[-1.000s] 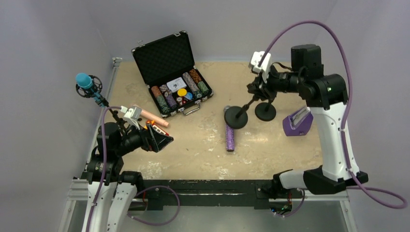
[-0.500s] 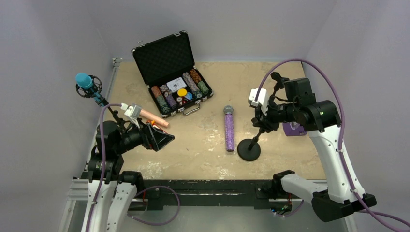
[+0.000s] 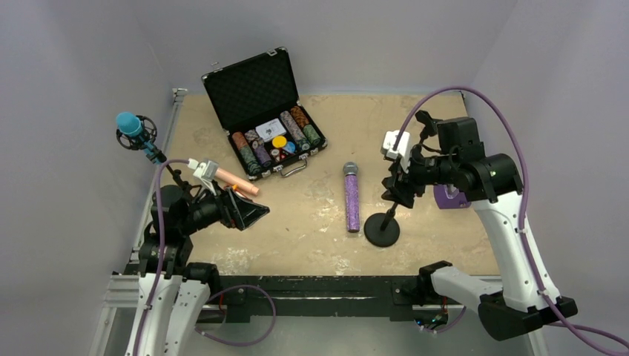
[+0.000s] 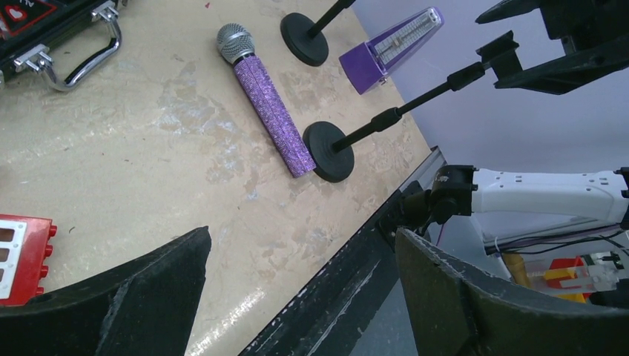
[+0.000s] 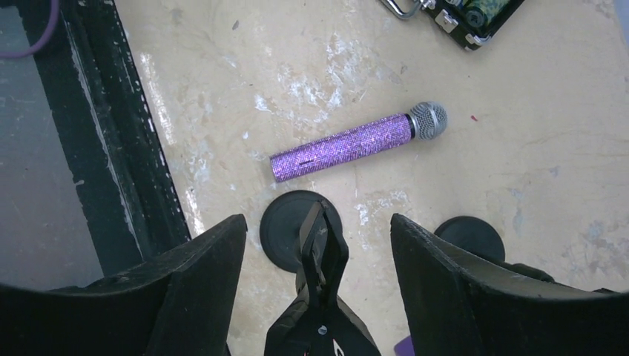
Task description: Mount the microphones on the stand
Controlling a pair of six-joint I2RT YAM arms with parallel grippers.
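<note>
My right gripper (image 5: 317, 222) gapes around the stand (image 3: 382, 231), holding nothing; the stand sits just beside the purple microphone (image 3: 351, 200), I judge for easy loading; left gripper (image 4: 303, 237) wide, empty

Purple microphone (image 3: 351, 199) flat beside stand (image 3: 382, 231), blue microphone (image 3: 129, 124) mounted, peach microphone (image 3: 241, 182) lying flat

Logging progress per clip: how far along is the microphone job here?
Done: the blue microphone sits in a cradle. In hand: nothing gripped; the right gripper is open around the near stand. Remaining: the purple microphone and peach-pink microphone lie on the table; the left gripper is open.
</note>
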